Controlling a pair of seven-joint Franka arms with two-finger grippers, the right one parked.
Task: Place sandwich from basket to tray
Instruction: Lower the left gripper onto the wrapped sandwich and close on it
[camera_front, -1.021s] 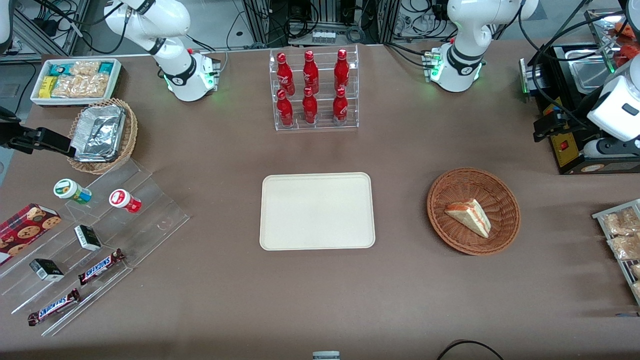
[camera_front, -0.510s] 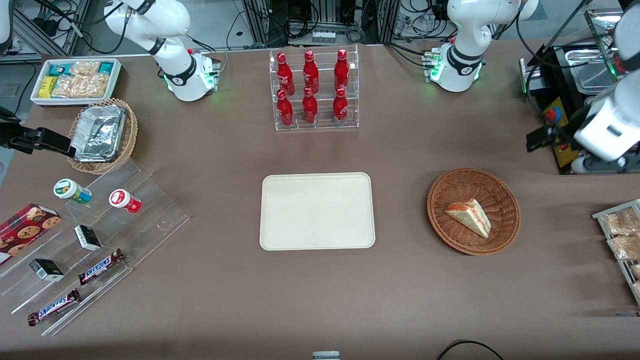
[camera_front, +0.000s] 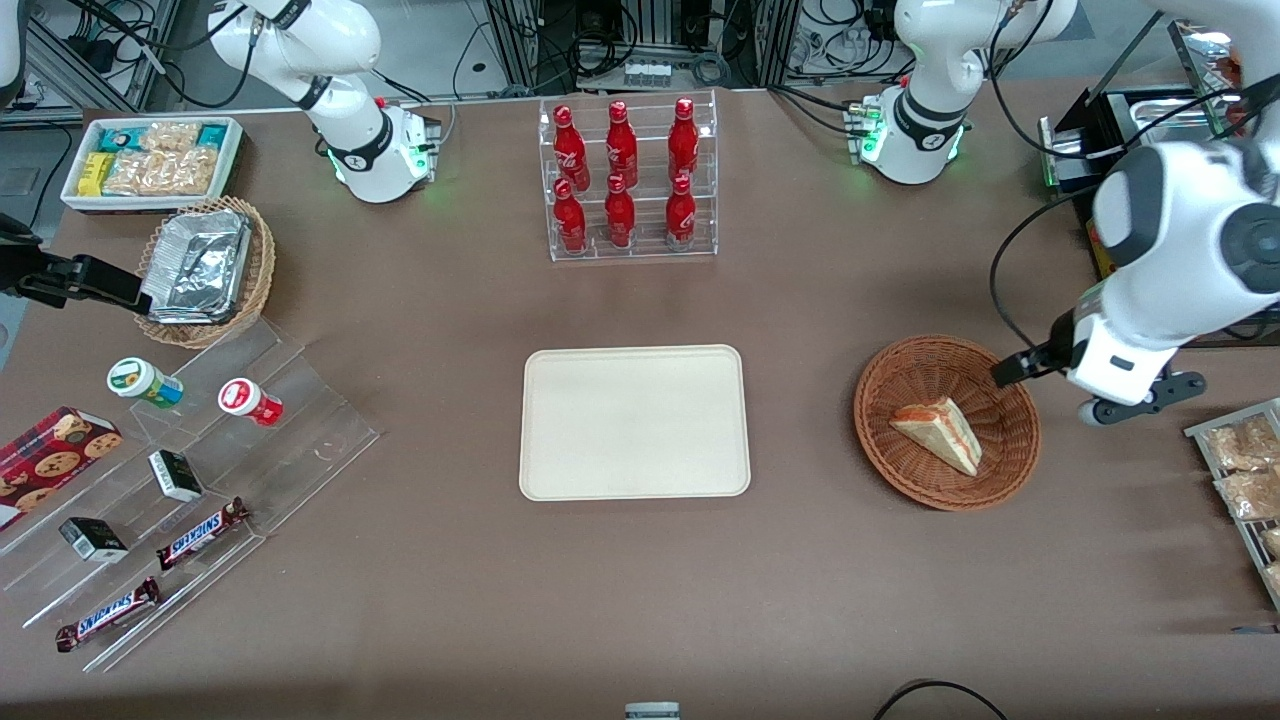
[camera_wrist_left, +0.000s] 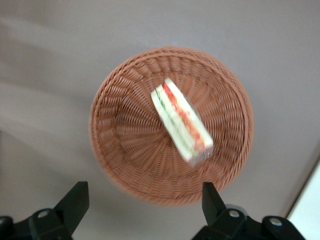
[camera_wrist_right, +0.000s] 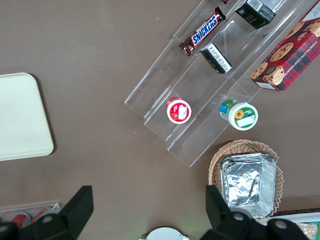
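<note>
Sandwich lying in the reddish-brown basket, toward the working arm's end of the table from the bare cream tray. Not touched: gripper hanging above the basket's edge, fingers spread wide apart, holding nothing. Working arm reaching over the table, wrist pointed down at the basket.

Left arm bent over working end of table, wrist angled down. Gripper hovers above table surface, fingers spread wide apart (nothing between them), touching nothing.
</note>
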